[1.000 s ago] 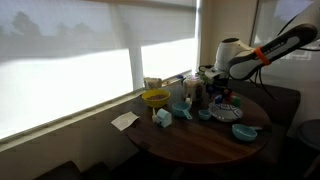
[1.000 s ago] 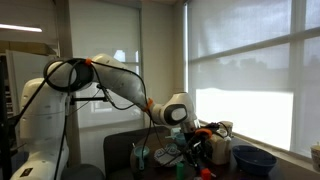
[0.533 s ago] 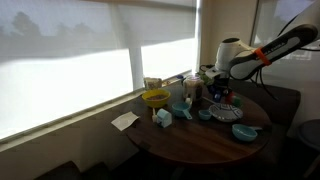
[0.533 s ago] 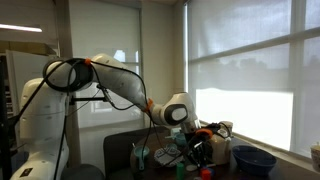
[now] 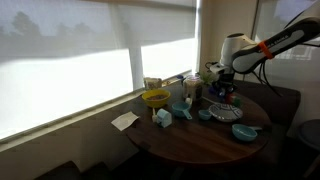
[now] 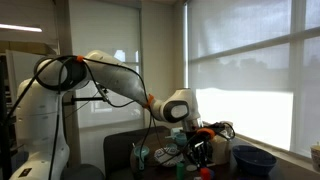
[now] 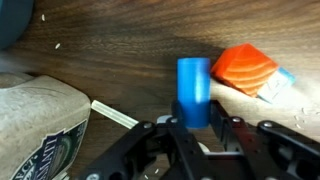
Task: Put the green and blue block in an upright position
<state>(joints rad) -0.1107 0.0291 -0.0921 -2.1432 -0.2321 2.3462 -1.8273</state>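
Well, your gripper had one finger on each side of the blue block, at its near end. They were squeezing it. The block's long side pointed straight away from the hand, over the wooden table. An orange block sat just beside it.
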